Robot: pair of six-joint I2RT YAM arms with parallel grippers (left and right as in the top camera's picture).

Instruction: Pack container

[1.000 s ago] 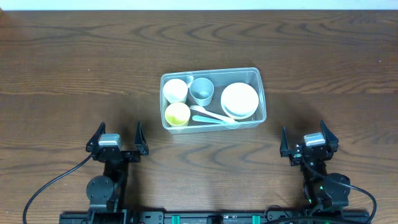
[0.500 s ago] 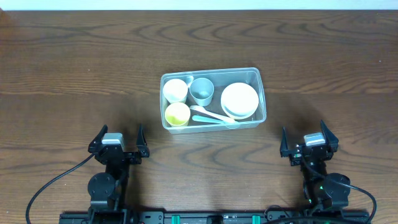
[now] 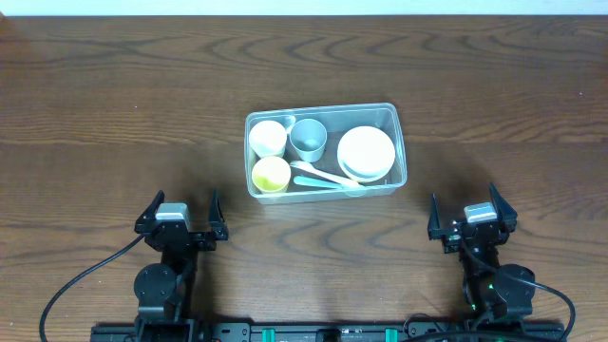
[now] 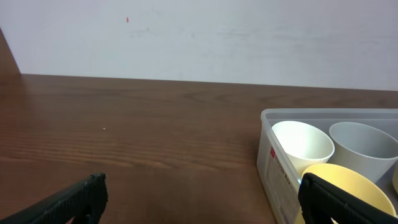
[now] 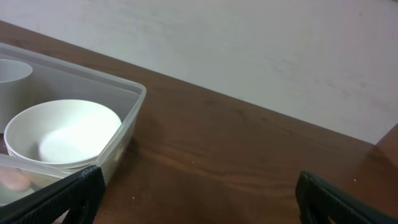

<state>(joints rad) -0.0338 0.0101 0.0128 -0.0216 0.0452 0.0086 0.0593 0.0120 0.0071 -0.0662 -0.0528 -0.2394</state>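
Your left gripper (image 3: 182, 204) has drawn back slightly toward the near edge of the table (image 3: 114, 114); nothing else moved. Both it and the right gripper (image 3: 464, 201) stand parted, empty. The container (image 3: 323, 107) sits mid-table, with cups (image 3: 308, 139), bowls (image 3: 366, 152) and spoons (image 3: 323, 176) inside. Packing looks finished; next, only check for leftovers.

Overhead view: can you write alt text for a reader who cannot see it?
A clear rectangular plastic container sits on a dark wooden table, holding a white cup, a grey cup, a yellow cup, round white bowls and pale spoons. The left gripper and right gripper sit open at the near edge, touching nothing.
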